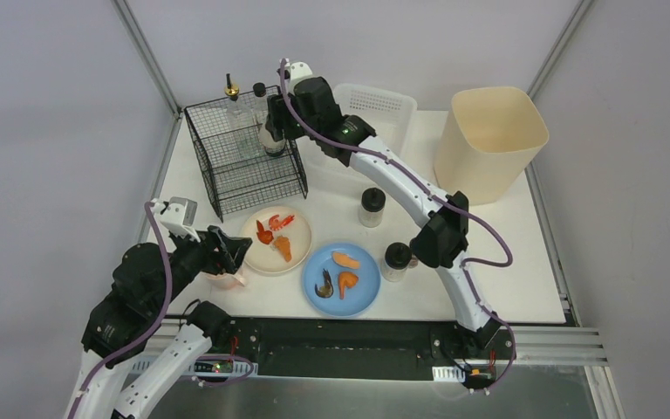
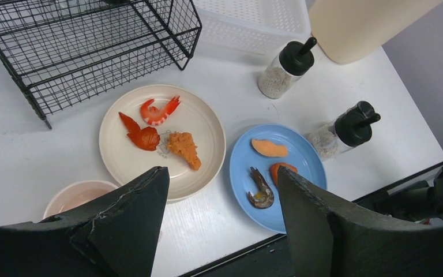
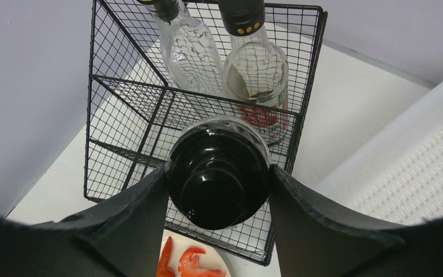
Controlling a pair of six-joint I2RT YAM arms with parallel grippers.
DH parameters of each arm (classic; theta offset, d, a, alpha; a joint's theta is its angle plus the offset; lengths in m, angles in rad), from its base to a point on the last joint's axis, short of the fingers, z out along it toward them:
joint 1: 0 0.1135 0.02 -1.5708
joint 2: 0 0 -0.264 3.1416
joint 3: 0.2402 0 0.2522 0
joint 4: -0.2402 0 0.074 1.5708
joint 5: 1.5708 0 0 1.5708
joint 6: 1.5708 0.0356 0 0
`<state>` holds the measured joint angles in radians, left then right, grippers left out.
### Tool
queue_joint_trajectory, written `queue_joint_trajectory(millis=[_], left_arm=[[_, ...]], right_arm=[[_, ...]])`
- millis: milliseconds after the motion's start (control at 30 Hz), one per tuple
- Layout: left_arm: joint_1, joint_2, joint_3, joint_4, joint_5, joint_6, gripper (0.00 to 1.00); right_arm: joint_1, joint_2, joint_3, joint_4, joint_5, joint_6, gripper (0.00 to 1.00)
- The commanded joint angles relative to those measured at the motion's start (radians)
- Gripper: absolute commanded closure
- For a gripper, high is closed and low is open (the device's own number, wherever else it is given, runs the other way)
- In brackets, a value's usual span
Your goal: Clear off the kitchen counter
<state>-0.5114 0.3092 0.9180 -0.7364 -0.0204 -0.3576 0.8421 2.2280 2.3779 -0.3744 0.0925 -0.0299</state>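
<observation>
the white surface (image 1: 497, 262) is seen lying flat ahead of the arm bases, with its long axis running left to right in the top view. the left fingers (image 2: 130, 222) are held apart near a pink cup (image 2: 78, 196), with nothing between them. the right fingers (image 3: 130, 222) are closed on a black-capped shaker (image 3: 219, 173) at the wire rack (image 3: 121, 115).

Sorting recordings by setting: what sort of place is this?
Probably a lab mock-up of a kitchen: a white metal-framed counter, a cream plate of fake-looking food, a wire rack holding bottles.
</observation>
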Motion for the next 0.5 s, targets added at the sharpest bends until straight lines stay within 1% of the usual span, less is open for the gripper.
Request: queue_joint_trajectory(millis=[0,200,467], left_arm=[[-0.007,-0.034,-0.014,0.017,-0.049,0.036,0.29],[-0.007,-0.076,-0.034,0.030,-0.065,0.052,0.30],[-0.008,-0.088,-0.032,0.035,-0.079,0.078,0.29]], right_arm=[[0.000,0.012,0.094,0.171,0.011,0.013,0.87],[-0.003,0.051,0.110,0.200,0.033,0.004,0.87],[-0.016,0.098,0.110,0.201,0.061,0.018,0.87]])
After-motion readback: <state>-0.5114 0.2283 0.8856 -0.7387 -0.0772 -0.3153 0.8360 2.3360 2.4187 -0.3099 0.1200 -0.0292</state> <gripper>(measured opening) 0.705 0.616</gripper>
